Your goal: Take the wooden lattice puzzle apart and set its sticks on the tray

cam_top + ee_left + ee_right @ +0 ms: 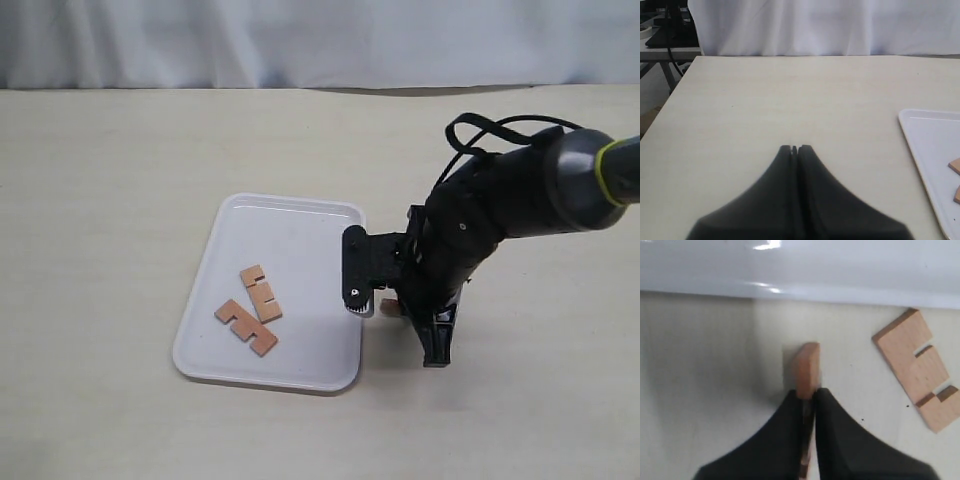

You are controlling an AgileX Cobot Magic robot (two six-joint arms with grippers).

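Two sticks lay flat on the white tray (300,225). The first stick (260,293) was near the tray's middle. The second stick (246,327) lay close beside it, toward the near-left corner, and whether the two touched could not be told.

The right gripper (807,394) sat low over the bench (120,200), just off the tray's right rim. Its jaws were narrowed on a third stick (806,365), which was turned on its thin edge with one end reaching past the fingertips toward the tray. Whether that stick rested on the bench or was lifted clear of it could not be told. A fourth stick (917,367) lay flat on the bench near the held one, with its two notches showing. It was outside the tray, with one end right up against the rim.

The left gripper (795,148) hung over the bench to the left of the tray. Its jaws were pressed together with nothing between them.
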